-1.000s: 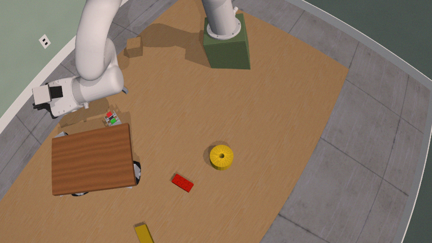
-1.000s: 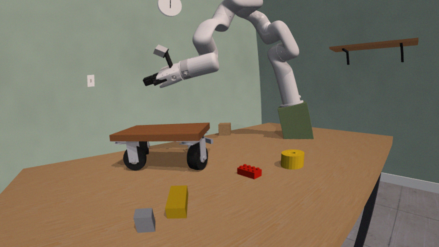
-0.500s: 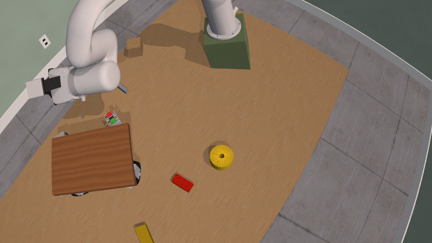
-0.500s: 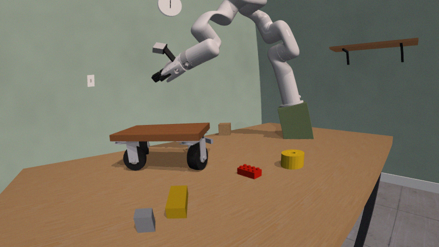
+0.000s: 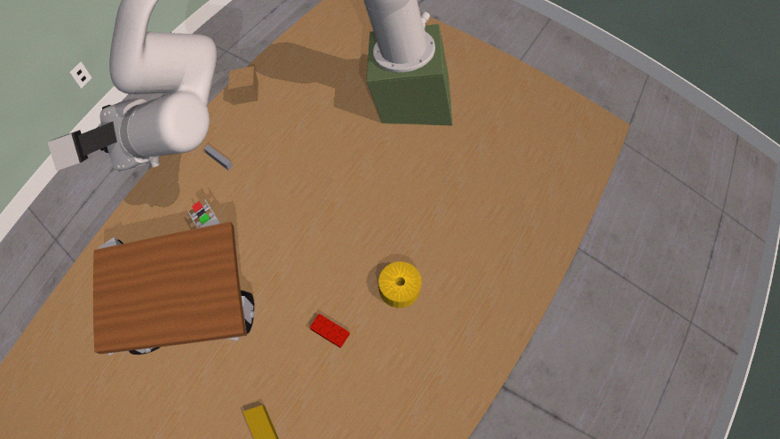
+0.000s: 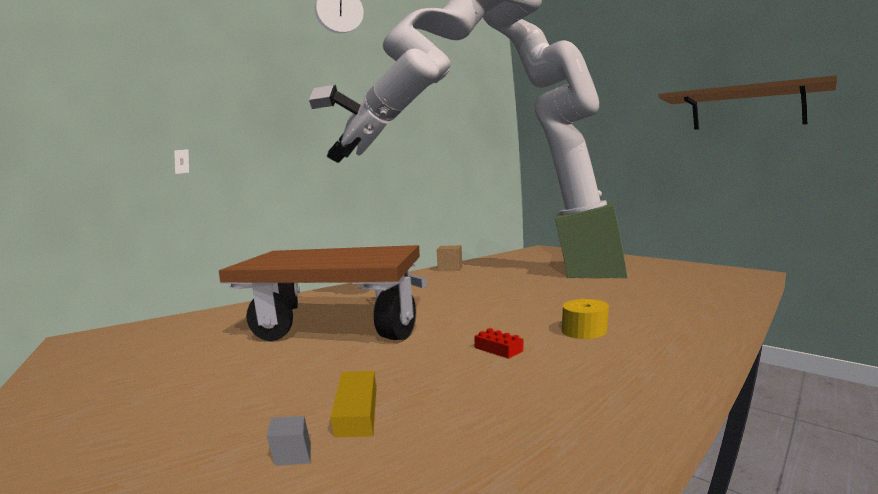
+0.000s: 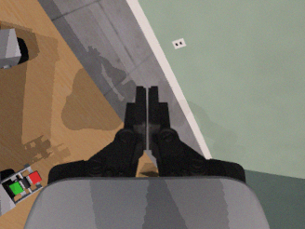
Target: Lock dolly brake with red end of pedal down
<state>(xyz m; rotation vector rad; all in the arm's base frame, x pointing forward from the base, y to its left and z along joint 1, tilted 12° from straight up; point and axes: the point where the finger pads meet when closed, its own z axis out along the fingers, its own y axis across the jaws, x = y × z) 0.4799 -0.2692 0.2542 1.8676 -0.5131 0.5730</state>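
Note:
The dolly [image 5: 163,289] [image 6: 319,264] has a brown wooden deck on black casters and stands at the table's left side. Its brake pedal [image 5: 200,212] [image 7: 22,183] sticks out at the deck's far corner, with a red end [image 5: 197,206] [image 7: 35,177] and a green end [image 5: 204,218] [image 7: 15,188]. I cannot tell which end is down. My gripper [image 6: 336,153] [image 7: 147,100] is shut and empty. It hangs high above the table edge beyond the pedal, pointing down. In the top view the arm hides the fingers.
On the table [image 5: 436,191] [image 6: 613,399] are a grey bar [image 5: 218,156] [image 7: 7,47], a tan cube [image 5: 241,79] [image 6: 448,257], a yellow cylinder [image 5: 400,283] [image 6: 585,318], a red brick [image 5: 329,330] [image 6: 498,342], a yellow block [image 5: 259,421] [image 6: 353,402] and a grey cube [image 6: 288,439]. The arm's green pedestal [image 5: 409,92] [image 6: 590,248] is at the back.

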